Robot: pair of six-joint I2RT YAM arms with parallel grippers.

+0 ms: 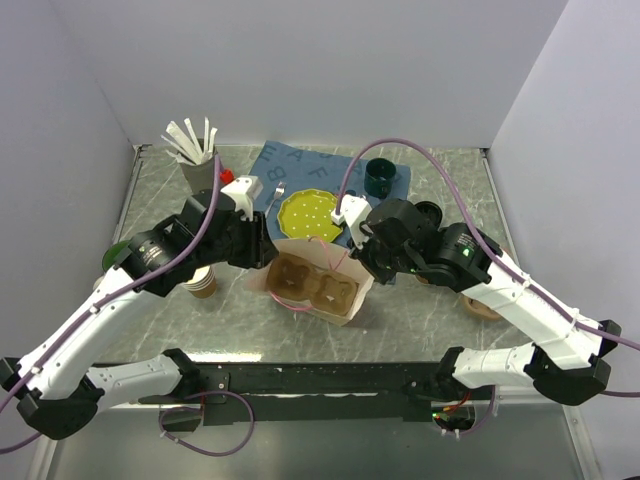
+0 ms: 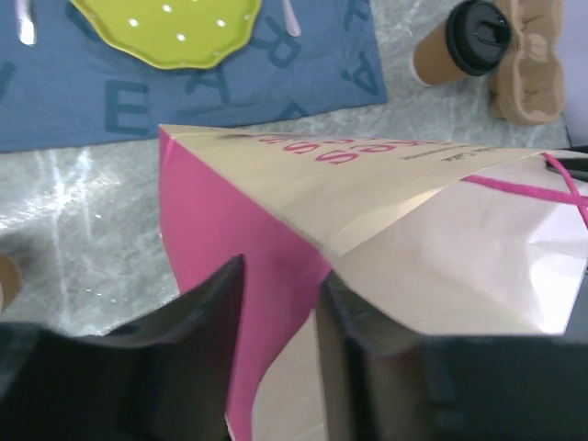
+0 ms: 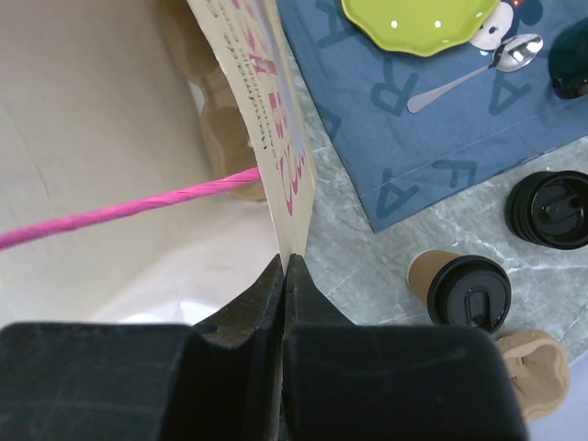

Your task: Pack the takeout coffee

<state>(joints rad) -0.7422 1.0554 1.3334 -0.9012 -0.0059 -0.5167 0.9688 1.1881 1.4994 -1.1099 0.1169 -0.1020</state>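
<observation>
Right tool (image 3: 283, 268) pinches bag (image 3: 92, 138) rim, I'd guess to hold the mouth open. Left tool (image 2: 280, 276) straddles the opposite wall, clamp unclear. Coffee (image 3: 464, 292) on counter (image 3: 358, 266), just beside bag.

Bag (image 2: 413, 211) is matt kraft paper, one side printed flat pink, with a twisted pink cord (image 3: 138, 206). Table (image 2: 83, 220) is glossy, marble-look. Mat (image 2: 92, 101) is soft blue cloth, plate (image 2: 175, 28) shiny yellow-green, spoon (image 3: 519, 50) polished metal. Coffee cup (image 3: 424, 276) is smooth tan paper, its lid (image 3: 470, 294) black plastic. Carrier (image 2: 533, 64) is rough moulded pulp.
</observation>
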